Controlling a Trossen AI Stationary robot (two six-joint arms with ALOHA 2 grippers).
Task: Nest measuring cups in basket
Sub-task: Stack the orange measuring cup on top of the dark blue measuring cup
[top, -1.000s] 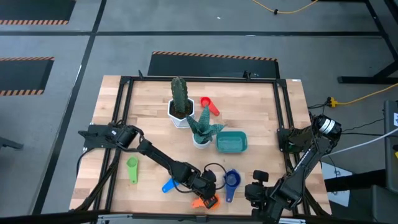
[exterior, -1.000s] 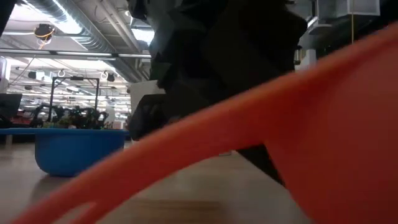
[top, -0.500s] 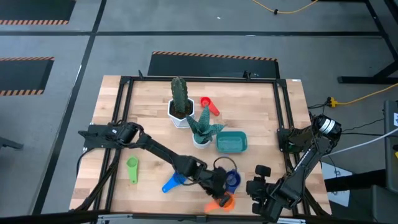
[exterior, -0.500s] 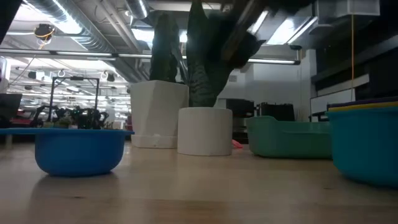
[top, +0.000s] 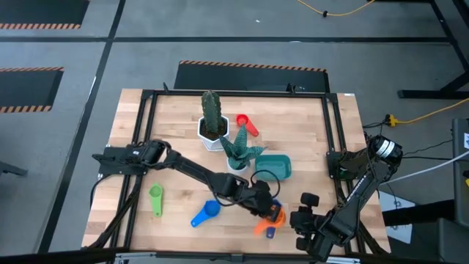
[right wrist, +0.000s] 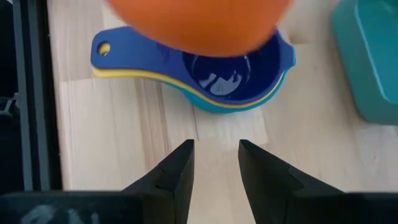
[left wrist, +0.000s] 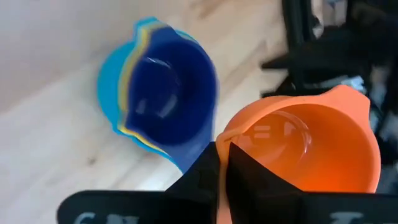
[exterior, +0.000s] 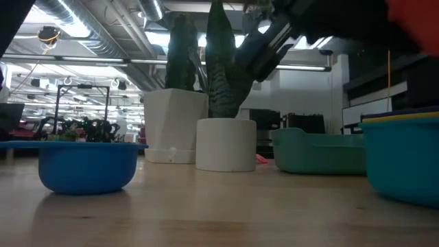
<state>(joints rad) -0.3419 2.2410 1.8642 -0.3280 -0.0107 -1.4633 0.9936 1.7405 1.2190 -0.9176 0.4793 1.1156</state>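
Left gripper [top: 270, 215] has lifted the orange measuring cup [left wrist: 311, 140] from the counter's [top: 176, 147] front edge to above the nested blue cups [right wrist: 230, 78], clenched on its handle, right gripper [right wrist: 214, 165] parted and empty nearby, low view shows teal basket [exterior: 319, 152] beside white pots [exterior: 223, 144].

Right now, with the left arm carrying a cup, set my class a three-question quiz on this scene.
1. True or false: the left gripper is shut on the orange cup.
2. Which colours make up the nested stack on the table?
A. dark blue, yellow, light blue
B. red, green, white
3. Fill in: the red cup lies beside the ___ pot.

Key: 1 true; 2 A; 3 cactus. The right gripper waits near the stack, fingers parted, holding nothing.
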